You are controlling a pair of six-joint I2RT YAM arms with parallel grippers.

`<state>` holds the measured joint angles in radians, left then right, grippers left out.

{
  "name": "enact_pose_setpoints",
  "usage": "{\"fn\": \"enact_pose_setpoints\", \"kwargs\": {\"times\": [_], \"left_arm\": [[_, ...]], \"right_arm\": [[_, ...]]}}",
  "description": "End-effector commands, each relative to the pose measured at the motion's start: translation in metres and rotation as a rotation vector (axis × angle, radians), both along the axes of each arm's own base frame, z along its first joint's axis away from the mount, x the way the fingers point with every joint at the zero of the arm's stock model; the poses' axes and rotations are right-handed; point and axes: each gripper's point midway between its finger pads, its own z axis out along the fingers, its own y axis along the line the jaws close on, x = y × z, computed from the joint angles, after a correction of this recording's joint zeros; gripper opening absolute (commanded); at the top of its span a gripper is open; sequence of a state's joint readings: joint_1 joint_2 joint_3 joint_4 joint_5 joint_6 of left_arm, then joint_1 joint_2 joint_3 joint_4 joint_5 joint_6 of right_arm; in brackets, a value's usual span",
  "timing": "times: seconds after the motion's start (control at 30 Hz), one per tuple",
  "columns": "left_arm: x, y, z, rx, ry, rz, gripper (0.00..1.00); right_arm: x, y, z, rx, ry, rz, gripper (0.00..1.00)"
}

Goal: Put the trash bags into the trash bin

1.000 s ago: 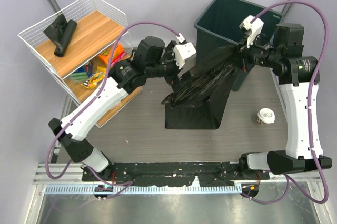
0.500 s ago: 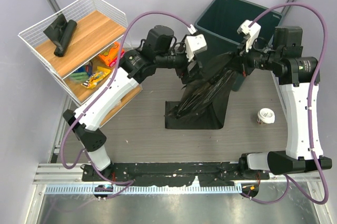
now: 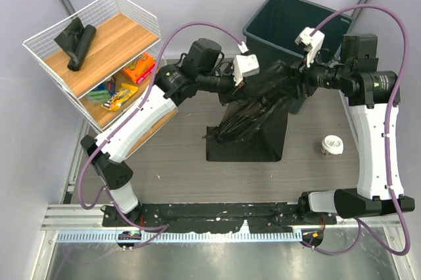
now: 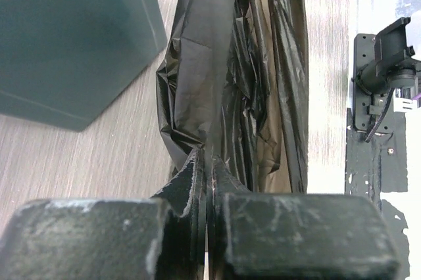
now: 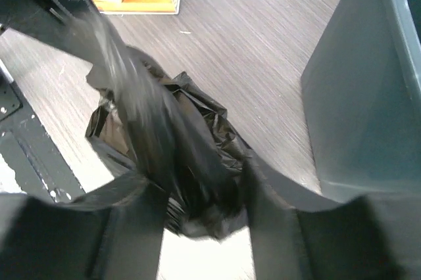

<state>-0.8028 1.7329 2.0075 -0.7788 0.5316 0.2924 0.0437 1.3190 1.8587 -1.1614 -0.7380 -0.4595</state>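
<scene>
Only my left gripper holds the trash bag (image 3: 253, 119). My left gripper (image 3: 245, 88) has its fingers pressed tight on a thin fold of the glossy black plastic, and my right gripper (image 3: 297, 84) is opening around a bunched wad of it. I see the bag stretched between them, just in front of the near wall of the trash bin (image 3: 289, 23) and outside it. Its crinkled lower part drapes down onto the table (image 3: 171, 162). A black roll (image 3: 75, 42) lies on the top shelf of the white wire rack (image 3: 112, 37).
</scene>
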Motion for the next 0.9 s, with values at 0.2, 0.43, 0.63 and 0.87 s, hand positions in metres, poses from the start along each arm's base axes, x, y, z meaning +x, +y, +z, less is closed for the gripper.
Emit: {"fn": "enact_pose_setpoints", "kwargs": {"times": [0.2, 0.43, 0.63, 0.87], "left_arm": [[-0.003, -0.002, 0.027, -0.032, -0.01, 0.0, 0.0], [-0.005, -0.006, 0.032, -0.03, -0.015, -0.008, 0.0], [-0.015, -0.005, 0.035, -0.036, -0.012, -0.032, 0.0], [-0.025, -0.001, 0.038, -0.059, -0.001, -0.042, 0.0]], "right_arm": [[-0.022, 0.028, 0.026, 0.046, -0.055, 0.139, 0.81], [-0.017, 0.058, 0.001, 0.031, -0.013, 0.185, 0.82], [-0.006, 0.072, -0.016, 0.01, 0.01, 0.214, 0.82], [0.0, 0.079, -0.023, 0.014, 0.023, 0.242, 0.37]]}}
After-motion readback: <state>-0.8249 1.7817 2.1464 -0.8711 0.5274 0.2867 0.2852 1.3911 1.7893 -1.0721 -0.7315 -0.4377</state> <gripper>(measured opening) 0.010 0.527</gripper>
